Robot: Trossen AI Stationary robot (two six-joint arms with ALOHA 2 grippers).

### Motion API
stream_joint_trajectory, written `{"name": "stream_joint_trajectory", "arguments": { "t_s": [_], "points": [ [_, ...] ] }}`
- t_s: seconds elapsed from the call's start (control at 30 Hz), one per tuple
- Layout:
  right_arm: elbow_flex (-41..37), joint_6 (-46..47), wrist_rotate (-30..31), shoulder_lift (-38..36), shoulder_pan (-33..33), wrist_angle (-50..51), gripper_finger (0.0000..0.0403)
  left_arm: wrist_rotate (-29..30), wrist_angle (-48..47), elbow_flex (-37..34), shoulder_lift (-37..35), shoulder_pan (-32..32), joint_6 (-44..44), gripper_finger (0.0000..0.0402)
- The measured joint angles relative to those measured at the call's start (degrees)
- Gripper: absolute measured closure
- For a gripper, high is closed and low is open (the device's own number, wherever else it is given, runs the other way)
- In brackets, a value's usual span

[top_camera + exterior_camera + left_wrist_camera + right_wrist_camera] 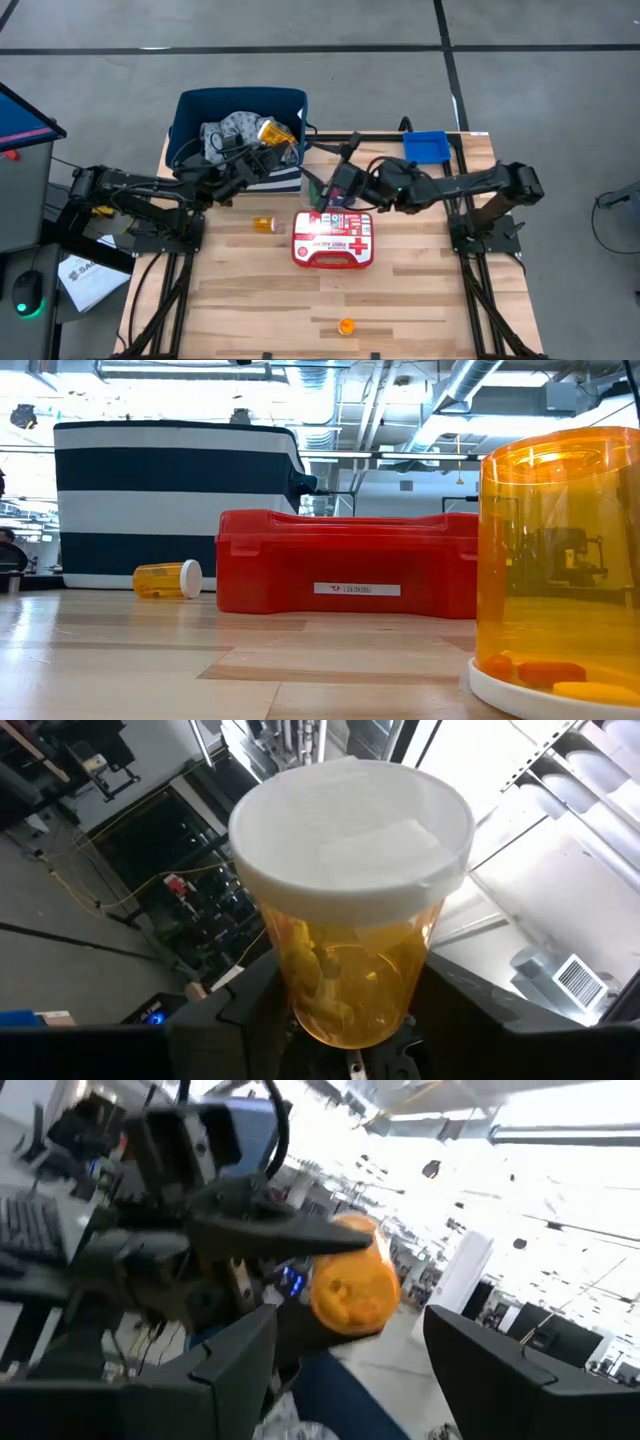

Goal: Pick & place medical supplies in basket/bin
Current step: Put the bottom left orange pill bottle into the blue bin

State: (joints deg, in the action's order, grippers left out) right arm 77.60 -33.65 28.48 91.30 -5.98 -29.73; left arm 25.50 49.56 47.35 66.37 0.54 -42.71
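Observation:
My left gripper is shut on an orange pill bottle with a white cap, over the right part of the navy basket. A grey-white patterned cloth lies in the basket. My right gripper is open and empty, just right of the basket and above the far edge of the first-aid case; its view shows the held bottle. A second bottle lies on its side on the table. A third stands on its cap near the front edge. My left gripper pinches the bottle's orange body near its bottom end between its two fingers. The capped end sticks out beyond the fingertips. The fingers come from the table's left. The bottle is lifted clear, above the basket's opening.
The red-and-white first-aid case lies at the table's middle, in front of the basket. The small bright blue bin sits at the far right. In the low view the lying bottle rests between the basket and the case.

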Motion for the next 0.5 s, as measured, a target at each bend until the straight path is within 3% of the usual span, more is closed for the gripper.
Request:
{"name": "stream_joint_trajectory", "arguments": {
  "t_s": [0.5],
  "points": [
    [0.00, -3.97, -6.08, 1.02, 4.11, -2.34, 0.0153, -0.44, -0.06, -0.04, 0.00, 0.02, -4.07, 0.0225]
  ]
}}
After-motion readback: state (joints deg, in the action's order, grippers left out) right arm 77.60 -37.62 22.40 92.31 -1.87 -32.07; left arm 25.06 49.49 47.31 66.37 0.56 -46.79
